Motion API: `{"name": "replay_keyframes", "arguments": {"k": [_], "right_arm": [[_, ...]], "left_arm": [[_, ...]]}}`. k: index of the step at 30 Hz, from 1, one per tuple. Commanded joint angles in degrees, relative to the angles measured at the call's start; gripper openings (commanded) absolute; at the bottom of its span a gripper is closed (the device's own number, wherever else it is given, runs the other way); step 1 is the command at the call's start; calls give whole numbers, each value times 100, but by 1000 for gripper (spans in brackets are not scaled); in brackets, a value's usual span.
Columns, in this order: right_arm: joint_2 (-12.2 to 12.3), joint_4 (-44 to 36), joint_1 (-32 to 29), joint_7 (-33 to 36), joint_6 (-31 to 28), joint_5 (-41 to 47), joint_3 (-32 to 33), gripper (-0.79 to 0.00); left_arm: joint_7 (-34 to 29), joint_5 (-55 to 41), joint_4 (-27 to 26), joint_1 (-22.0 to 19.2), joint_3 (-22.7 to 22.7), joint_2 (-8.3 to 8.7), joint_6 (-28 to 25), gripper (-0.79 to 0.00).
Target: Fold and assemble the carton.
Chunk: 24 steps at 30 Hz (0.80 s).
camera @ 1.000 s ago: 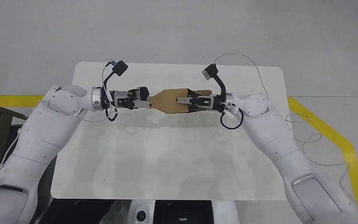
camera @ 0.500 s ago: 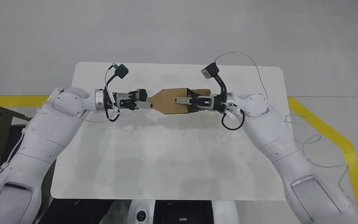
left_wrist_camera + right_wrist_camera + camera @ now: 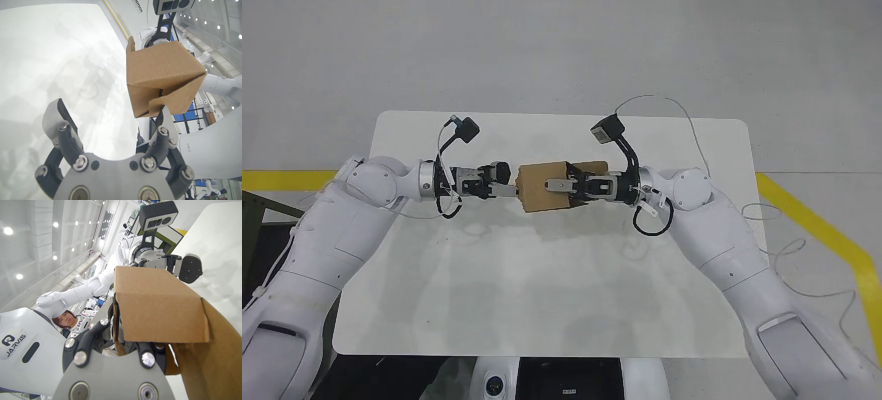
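- The carton point(image 3: 542, 186) hangs above the worktop point(image 3: 542, 300), grasped at one wall by the right fingers point(image 3: 560, 184); such a one-sided hold could let it twist or slip under a push.
- The left fingers point(image 3: 64, 113) are spread wide, one tip touching the end flap point(image 3: 160, 102), the other well apart from it.
- Pushing off-centre may crease the flap or collapse the half-formed carton flat.

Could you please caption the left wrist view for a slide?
Open left gripper, one fingertip at an end flap of the partly folded carton above the table.
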Motion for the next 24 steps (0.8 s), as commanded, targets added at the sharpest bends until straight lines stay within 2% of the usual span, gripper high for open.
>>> {"name": "replay_keyframes", "arguments": {"k": [1,24], "right_arm": [[-18,-10,4,21,2,34,-29,-785],[-137,83,85,15,-4,95,-180,-785]], "left_arm": [[-11,-13,12,-1,-3,-10,9,0],[-103,-57,-263,97,-132,-12,61,0]]}}
